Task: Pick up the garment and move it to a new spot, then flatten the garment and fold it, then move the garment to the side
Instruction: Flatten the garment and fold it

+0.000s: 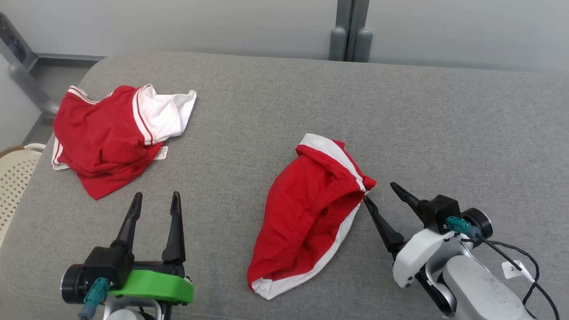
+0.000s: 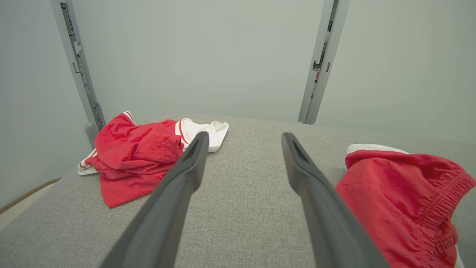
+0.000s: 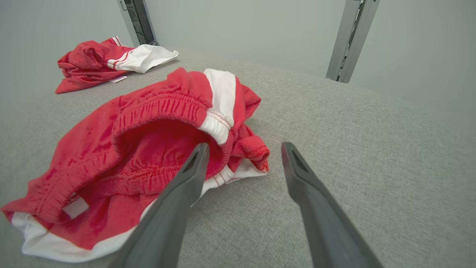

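The garment (image 1: 306, 213), a pair of red shorts with white trim and an elastic waistband, lies crumpled in the middle of the grey padded surface (image 1: 422, 115). It shows at the right of the left wrist view (image 2: 401, 193) and at the centre left of the right wrist view (image 3: 141, 149). My right gripper (image 1: 379, 192) (image 3: 245, 145) stands open just right of the garment's upper corner, its left finger (image 3: 186, 186) against the waistband, nothing between the jaws. My left gripper (image 1: 158, 194) (image 2: 244, 136) is open and empty at the lower left, apart from the garment.
A second red and white garment (image 1: 106, 138) (image 2: 137, 156) (image 3: 96, 59) lies bunched at the far left of the surface. A pale perforated basket (image 1: 13, 178) stands beyond the left edge. Grey posts (image 1: 351, 40) rise behind the far edge, before a pale wall.
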Controlling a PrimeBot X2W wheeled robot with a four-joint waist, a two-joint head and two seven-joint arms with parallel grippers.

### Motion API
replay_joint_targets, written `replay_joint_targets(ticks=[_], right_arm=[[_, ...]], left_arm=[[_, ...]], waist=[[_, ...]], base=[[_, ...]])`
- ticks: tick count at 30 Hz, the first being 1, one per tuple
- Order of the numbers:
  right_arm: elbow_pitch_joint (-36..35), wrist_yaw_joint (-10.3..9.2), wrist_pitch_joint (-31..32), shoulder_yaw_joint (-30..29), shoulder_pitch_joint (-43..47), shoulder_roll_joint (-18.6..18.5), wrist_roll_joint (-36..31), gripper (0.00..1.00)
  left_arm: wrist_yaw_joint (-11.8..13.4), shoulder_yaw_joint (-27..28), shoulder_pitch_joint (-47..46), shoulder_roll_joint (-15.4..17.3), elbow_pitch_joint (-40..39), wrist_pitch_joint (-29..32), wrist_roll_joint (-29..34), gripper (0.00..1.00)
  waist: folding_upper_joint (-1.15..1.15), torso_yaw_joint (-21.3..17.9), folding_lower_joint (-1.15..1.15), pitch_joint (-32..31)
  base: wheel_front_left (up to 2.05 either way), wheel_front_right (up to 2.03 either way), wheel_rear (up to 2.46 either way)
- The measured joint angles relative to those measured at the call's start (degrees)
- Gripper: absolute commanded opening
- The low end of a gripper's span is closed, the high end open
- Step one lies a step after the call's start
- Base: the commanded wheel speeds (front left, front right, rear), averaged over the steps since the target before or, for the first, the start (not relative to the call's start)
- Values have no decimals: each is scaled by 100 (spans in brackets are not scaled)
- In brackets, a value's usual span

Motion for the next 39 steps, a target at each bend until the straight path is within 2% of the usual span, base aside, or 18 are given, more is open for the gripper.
replay_joint_targets(ticks=[4,5,6,7,13,18,22,26,28,29,34,39], right_arm=[[388,0,0,115,-221,91,-38,100],[486,0,1,146,-311,125,-38,60],[536,0,0,158,-380,151,-38,41],[561,0,1,151,-465,180,-37,0],[485,0,1,-44,-866,335,-129,0],[583,0,1,-103,-1491,697,-283,0],[911,0,1,164,-1978,998,-374,0],[1445,0,11,550,-2183,1093,-254,0],[1630,0,11,832,-2219,1087,-109,76],[1647,0,11,1012,-2214,1091,47,100],[1756,0,9,1584,-2106,1124,485,100],[1720,0,7,1556,-2035,1069,497,100]], left_arm=[[-1,-37,-69,-18,8,0,-8,100],[-2,-52,-88,-24,14,0,-9,100],[-2,-63,-108,-26,22,1,-9,100],[-3,-70,-126,-32,31,0,-9,100],[-8,-94,-142,-65,73,0,-25,100],[-10,-178,-159,-88,122,0,-43,100],[-29,-301,-242,-100,167,0,-65,100],[-27,-391,-275,-109,202,0,-113,100],[-25,-427,-289,-109,219,0,-120,100],[-23,-441,-291,-110,230,0,-129,100],[29,-386,-265,-111,261,0,-145,100],[31,-310,-206,-115,271,1,-133,100]], waist=[[0,131,0,99],[0,169,0,123],[0,203,0,143],[0,243,0,163],[0,448,0,226],[0,581,0,241],[0,732,0,249],[0,902,0,260],[0,988,0,267],[0,1026,0,270],[0,1040,0,254],[0,857,0,163]], base=[[0,0,0],[0,0,0],[0,0,0],[0,0,0],[0,0,0],[0,0,0],[0,0,0],[0,0,0],[0,0,0],[0,0,0],[0,0,0],[0,0,0]])
